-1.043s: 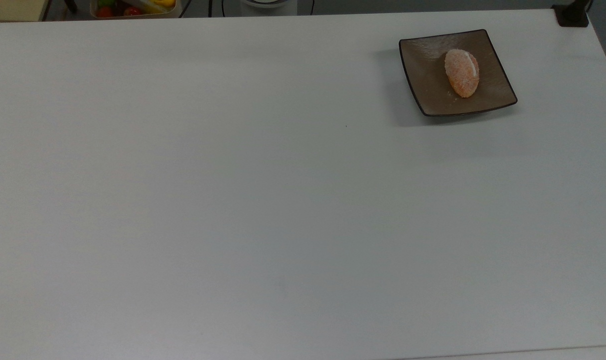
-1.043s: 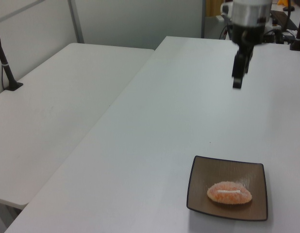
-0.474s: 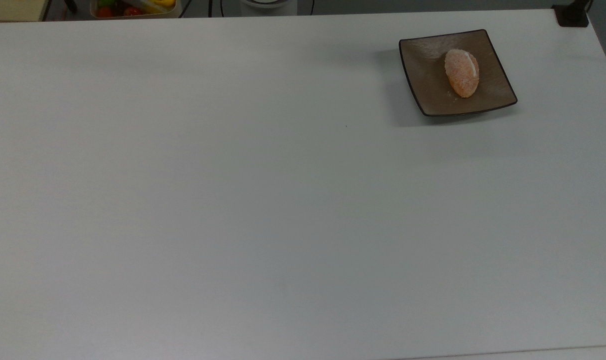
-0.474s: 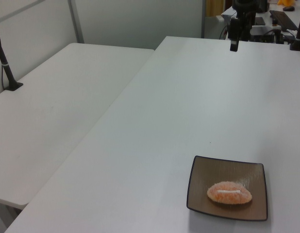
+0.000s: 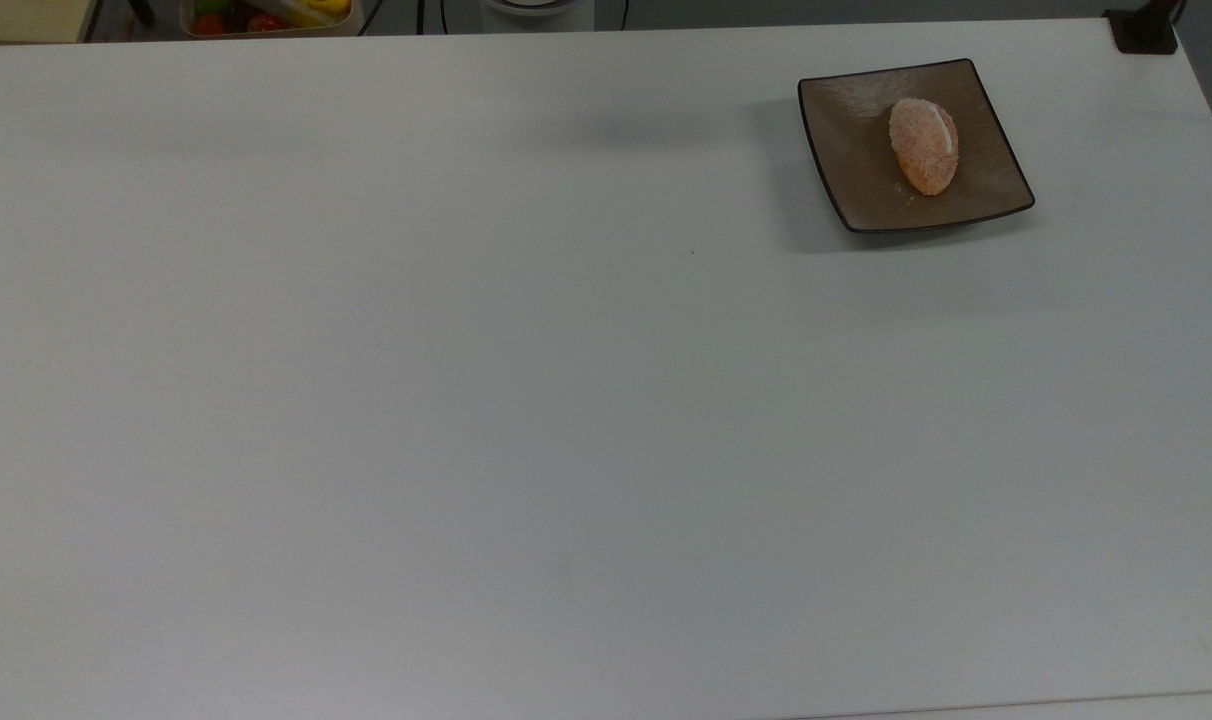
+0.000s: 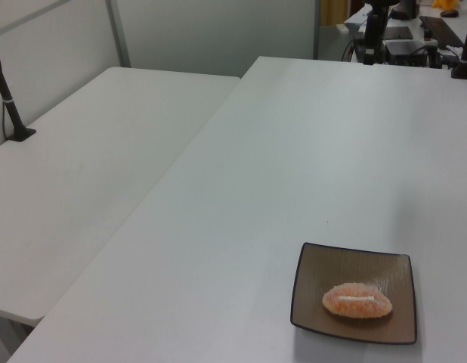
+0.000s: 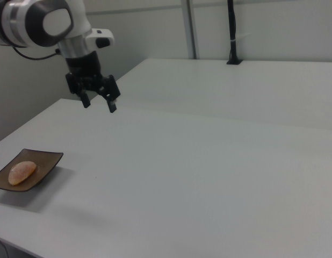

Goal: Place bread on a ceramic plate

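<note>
The bread (image 5: 924,145) is a small oval orange-tan bun with a pale speckled crust and a white cream stripe; it lies on the ceramic plate (image 5: 856,160), a square glossy brown dish with a dark rim. Both also appear at the left view's lower right: bread (image 6: 357,299), plate (image 6: 317,280). At the right view's lower left the bread (image 7: 22,172) rests on the plate (image 7: 45,161). My gripper (image 7: 99,104) hangs open and empty high above the white table, up and to the right of the plate in the right view.
A wide white table (image 5: 466,400) carries the plate near one corner. A second white table (image 6: 82,166) adjoins it. A tray of colourful fruit (image 5: 266,15) sits beyond the far edge in the top view. A black post (image 7: 232,32) stands at the back.
In the left view the gripper has risen and drawn back toward the table's far end, leaving the frame. Bread and plate have stayed put.
</note>
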